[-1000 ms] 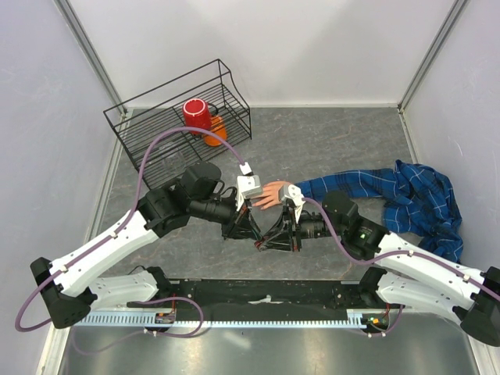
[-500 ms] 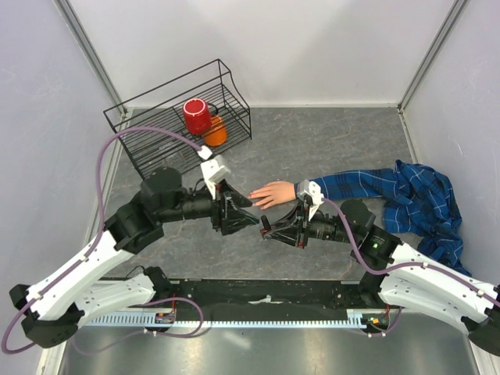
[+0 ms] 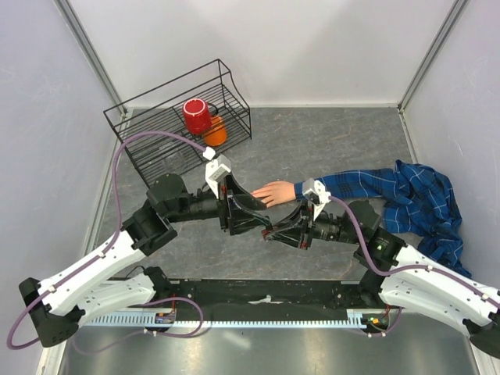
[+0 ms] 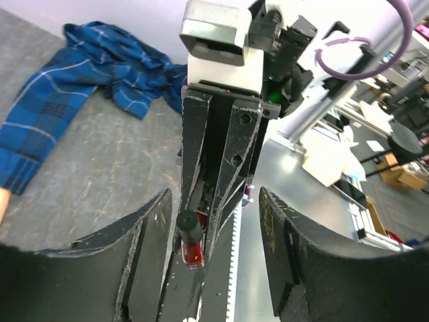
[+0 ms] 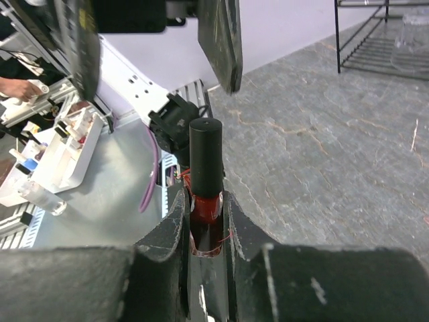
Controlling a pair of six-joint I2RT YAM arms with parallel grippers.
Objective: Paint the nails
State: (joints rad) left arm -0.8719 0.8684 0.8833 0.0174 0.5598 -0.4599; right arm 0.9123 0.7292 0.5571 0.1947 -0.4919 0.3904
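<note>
top external view: the fake hand (image 3: 276, 192) lies palm down near the middle of the table (image 3: 328, 141), fingers pointing toward the left edge, its blue plaid sleeve (image 3: 406, 195) trailing off to the right edge. the nails (image 3: 258, 192) sit at the fingertips, just beside the left tool (image 3: 262, 221); they are too small here to tell their colour. the right tool (image 3: 271, 233) meets the left tool tip to tip, a little nearer the near edge than the hand. a wire rack (image 3: 156, 148) stands at the far left corner with a red cup (image 3: 195, 116) and an orange object (image 3: 216, 133) in it.

left wrist view: the left tool's fingers (image 4: 151, 261) are spread wide with nothing between them gripped. beyond them the right tool points back at the camera, clamped on a polish bottle (image 4: 194, 252) of dark red with a black cap. a sliver of peach shows at the left border; the nails cannot be made out.

right wrist view: the right tool's two fingers press on the glass body of the bottle, which stands upright with its cap on. the left tool's spread fingers hang just above and beyond the cap, not touching it.
</note>
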